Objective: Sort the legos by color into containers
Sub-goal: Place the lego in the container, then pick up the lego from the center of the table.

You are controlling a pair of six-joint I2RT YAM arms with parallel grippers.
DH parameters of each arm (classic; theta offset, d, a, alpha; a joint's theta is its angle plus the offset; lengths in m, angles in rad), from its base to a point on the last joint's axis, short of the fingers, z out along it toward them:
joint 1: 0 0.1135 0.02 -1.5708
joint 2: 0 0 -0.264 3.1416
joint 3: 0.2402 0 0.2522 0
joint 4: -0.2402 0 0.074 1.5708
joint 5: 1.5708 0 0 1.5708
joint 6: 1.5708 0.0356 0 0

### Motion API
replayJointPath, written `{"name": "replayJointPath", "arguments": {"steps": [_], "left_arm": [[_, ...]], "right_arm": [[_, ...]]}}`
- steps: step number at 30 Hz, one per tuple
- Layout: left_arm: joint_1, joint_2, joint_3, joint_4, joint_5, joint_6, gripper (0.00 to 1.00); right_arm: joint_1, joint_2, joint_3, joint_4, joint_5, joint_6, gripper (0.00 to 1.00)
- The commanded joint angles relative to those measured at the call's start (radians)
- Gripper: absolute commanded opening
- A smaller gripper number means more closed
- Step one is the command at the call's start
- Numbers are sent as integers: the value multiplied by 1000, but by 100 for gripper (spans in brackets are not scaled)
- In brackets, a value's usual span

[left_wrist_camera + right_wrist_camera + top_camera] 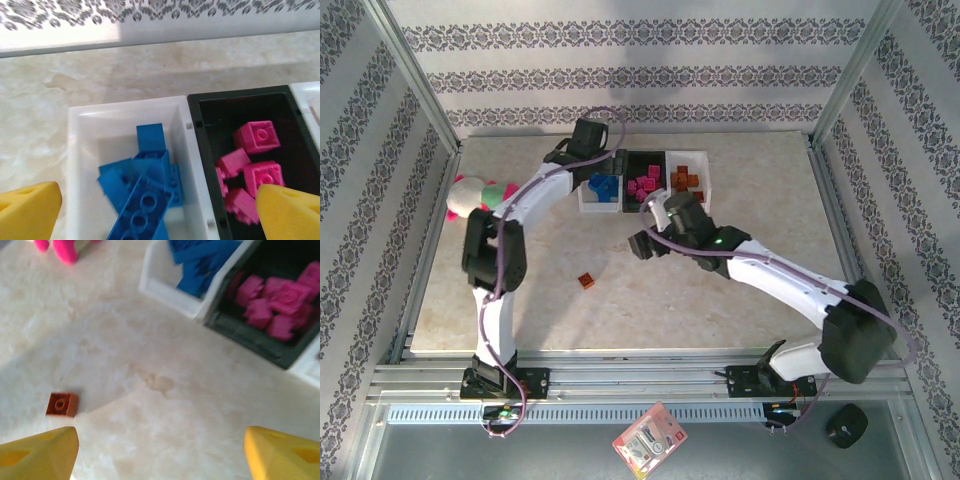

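Note:
Three trays stand in a row at the back. The left white tray [586, 200] [85, 150] holds blue legos [604, 187] [145, 190]. Beside it, the black tray [645, 157] [240, 100] holds magenta legos [645, 186] [256, 137], and the right white tray [704, 160] holds orange-brown legos [686, 180]. One orange-brown lego [587, 280] [62, 404] lies alone on the table. My left gripper [586, 160] [159, 214] hovers open and empty over the blue tray. My right gripper [642, 243] [161, 452] is open and empty above the table, right of the lone lego.
A pink-white-green plush toy [475, 195] [60, 247] lies at the left edge of the table [760, 300]. Metal frame rails border the table's sides and front. The right arm's links stretch across the table's right half.

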State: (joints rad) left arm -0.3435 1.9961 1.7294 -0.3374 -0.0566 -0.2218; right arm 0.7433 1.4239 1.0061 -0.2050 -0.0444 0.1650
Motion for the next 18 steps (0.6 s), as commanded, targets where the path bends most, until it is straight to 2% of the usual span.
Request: {"name": "replayJointPath", "arguments": {"steps": [1,9,18], "left_arm": [[33,-156,-135,71,8,-24,99],[135,-486,-509,68,-13,-79,99],[193,-754,-745,-5,-68,-91,99]], "right_arm": [[80,77,37,26,3,4,86],[226,304,140,29,-18,10,86],[271,523,289,-8,-22,-12,85]]}}
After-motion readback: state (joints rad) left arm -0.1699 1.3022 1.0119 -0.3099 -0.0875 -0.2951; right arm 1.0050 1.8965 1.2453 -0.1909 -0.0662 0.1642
